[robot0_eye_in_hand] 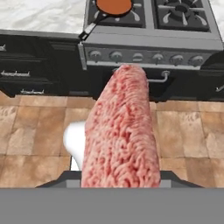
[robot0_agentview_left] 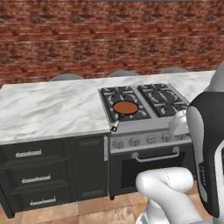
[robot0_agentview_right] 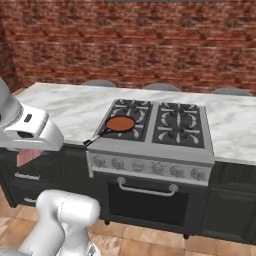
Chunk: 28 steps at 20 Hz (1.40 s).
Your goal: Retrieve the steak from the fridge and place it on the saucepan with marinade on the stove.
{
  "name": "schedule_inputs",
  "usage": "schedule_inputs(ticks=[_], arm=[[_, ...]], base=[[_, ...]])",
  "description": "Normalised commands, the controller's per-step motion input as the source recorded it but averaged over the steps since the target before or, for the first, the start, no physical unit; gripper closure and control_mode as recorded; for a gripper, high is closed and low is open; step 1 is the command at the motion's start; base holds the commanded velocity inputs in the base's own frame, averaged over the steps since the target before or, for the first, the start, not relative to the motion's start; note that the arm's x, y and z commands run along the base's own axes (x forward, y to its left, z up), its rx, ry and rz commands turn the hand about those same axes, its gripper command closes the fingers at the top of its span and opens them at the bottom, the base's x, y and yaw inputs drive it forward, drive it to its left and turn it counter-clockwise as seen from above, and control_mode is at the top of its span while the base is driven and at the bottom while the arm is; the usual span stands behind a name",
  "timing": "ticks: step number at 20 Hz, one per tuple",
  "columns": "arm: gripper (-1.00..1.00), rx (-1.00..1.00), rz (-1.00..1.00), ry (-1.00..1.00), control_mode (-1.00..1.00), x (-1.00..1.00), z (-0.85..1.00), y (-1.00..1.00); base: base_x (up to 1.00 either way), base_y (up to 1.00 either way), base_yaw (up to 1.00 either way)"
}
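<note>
Pinkish-red mottled steak (robot0_eye_in_hand: 120, 131), orange-brown marinade (robot0_agentview_left: 125, 107), black saucepan (robot0_agentview_left: 118, 117), steel-grey stove (robot0_agentview_right: 155, 150), red-brown brick wall (robot0_agentview_left: 109, 39)

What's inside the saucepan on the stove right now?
The saucepan on the stove holds just the flat orange-brown marinade. The pan's bottom is covered by it. The steak is not in it; it shows large before the hand camera.

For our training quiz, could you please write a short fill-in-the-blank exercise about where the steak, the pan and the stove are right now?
1. The steak is held in the robot's ____.
2. The saucepan sits on the stove's front-____ burner.
3. The marinade in the pan is ____ in colour.
4. The wall behind the counter is made of ____.

Missing words: tool; left; orange-brown; brick
</note>
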Motion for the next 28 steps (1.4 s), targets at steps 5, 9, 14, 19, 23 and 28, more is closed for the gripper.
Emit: schedule_inputs(ticks=[5,9,14,19,23,28], arm=[[1.0,0.0,0.0,0.0,1.0,0.0,0.0,0.0],[1.0,0.0,0.0,0.0,1.0,0.0,0.0,0.0],[1.0,0.0,0.0,0.0,1.0,0.0,0.0,0.0],[1.0,0.0,0.0,0.0,1.0,0.0,0.0,0.0],[1.0,0.0,0.0,0.0,1.0,0.0,0.0,0.0],[1.0,0.0,0.0,0.0,1.0,0.0,0.0,0.0]], base=[[0.71,0.0,-0.05],[0.68,0.0,-0.07],[0.55,0.0,-0.05],[0.42,0.0,-0.04],[0.39,0.03,0.0],[0.34,0.01,0.0]])
